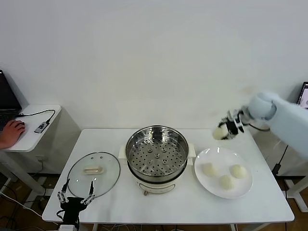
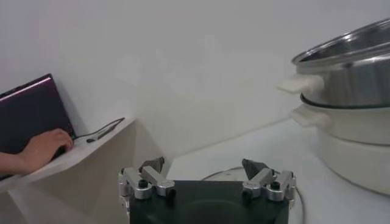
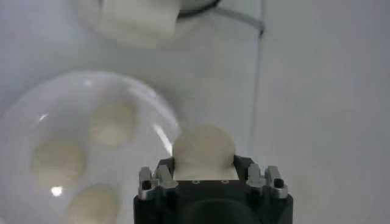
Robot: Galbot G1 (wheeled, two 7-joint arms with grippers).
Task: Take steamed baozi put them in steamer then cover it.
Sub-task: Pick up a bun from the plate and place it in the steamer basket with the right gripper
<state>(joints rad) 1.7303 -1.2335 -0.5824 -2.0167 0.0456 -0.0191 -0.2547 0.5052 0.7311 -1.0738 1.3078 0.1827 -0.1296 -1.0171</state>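
- Right gripper grasps one baozi above the table, beyond the plate.
- Left gripper released, parked by the cover.
- Steamer uncovered.

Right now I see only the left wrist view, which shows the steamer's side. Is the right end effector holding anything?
Observer: Yes. The right end effector is shut on one bun, in the air near the far edge of the plate.
Operator: How many are on the plate?
Observer: Three buns lie there, apart from one another.
Operator: Any in the steamer yet?
Observer: None. The steamer shows only its bare perforated tray.
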